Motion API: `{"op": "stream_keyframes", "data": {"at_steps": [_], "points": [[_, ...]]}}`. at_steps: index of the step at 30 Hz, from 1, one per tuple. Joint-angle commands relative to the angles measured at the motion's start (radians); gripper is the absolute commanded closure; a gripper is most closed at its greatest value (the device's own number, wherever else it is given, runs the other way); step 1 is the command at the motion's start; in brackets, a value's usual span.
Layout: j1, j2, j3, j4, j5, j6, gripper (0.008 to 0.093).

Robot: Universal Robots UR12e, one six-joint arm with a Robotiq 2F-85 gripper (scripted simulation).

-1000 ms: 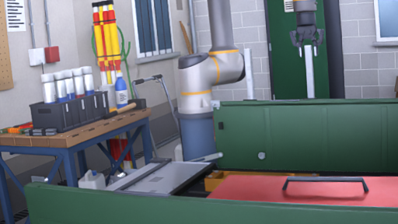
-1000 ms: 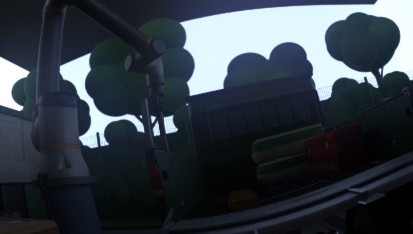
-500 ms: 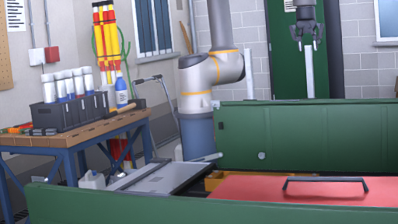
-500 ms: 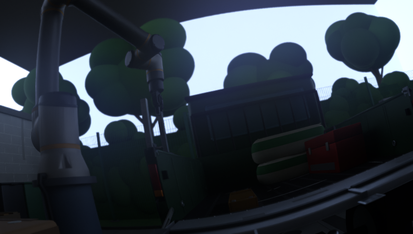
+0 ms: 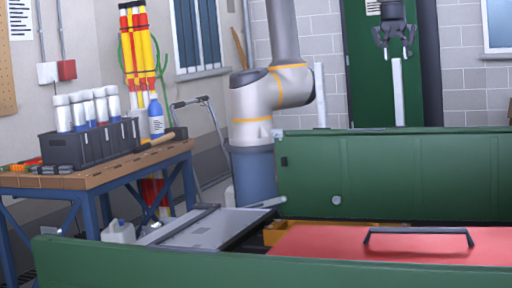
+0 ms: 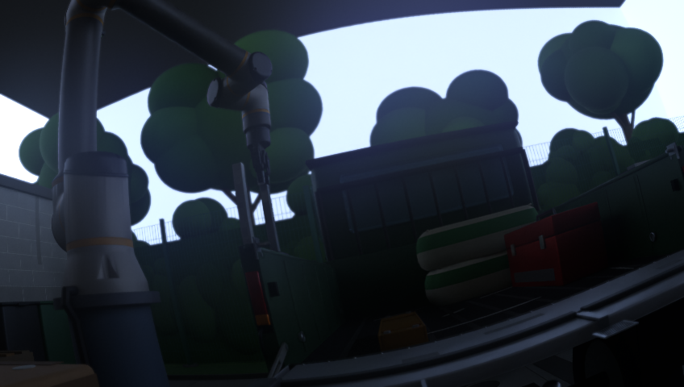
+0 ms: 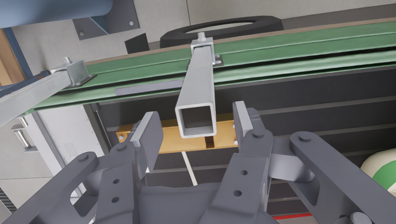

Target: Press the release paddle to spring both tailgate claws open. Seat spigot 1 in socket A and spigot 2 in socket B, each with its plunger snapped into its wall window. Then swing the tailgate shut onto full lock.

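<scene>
Two grey square posts stand upright in sockets on the green side wall, one (image 5: 397, 92) directly below my gripper (image 5: 394, 46) and the other (image 5: 320, 95) further left towards the arm's base. In the wrist camera the nearer post (image 7: 198, 91) shows its hollow top end, and its foot sits in a metal socket (image 7: 202, 45) with a plunger knob beside it. The second post (image 7: 30, 94) leans across the left edge into its own socket (image 7: 75, 72). The grey tailgate (image 5: 212, 227) lies swung down and open. My gripper (image 7: 194, 125) hangs just above the nearer post's top, open and empty.
Behind the truck bed stand a brick wall and a green door (image 5: 385, 65). A red toolbox (image 5: 400, 245), an orange box (image 7: 177, 138) and green-striped rolls (image 6: 473, 249) lie in the bed. A workbench (image 5: 95, 170) with bottles stands left of the arm's base (image 5: 255, 170).
</scene>
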Motion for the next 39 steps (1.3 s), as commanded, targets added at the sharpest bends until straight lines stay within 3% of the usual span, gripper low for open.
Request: {"op": "stream_keyframes", "data": {"at_steps": [1, 5, 11, 28, 39], "points": [[0.0, 0.0, -0.001, 0.0, 0.0, 0.0, 0.0434], [0.0, -0.004, -0.008, 0.01, 0.0, 0.0, 0.0434], [0.0, -0.029, -0.063, 0.089, 0.0, 0.0, 0.0434], [-0.003, -0.031, -0.058, 0.088, 0.0, -0.003, 0.0434], [-0.031, -0.053, -0.018, 0.071, 0.0, -0.031, 0.0434]]}}
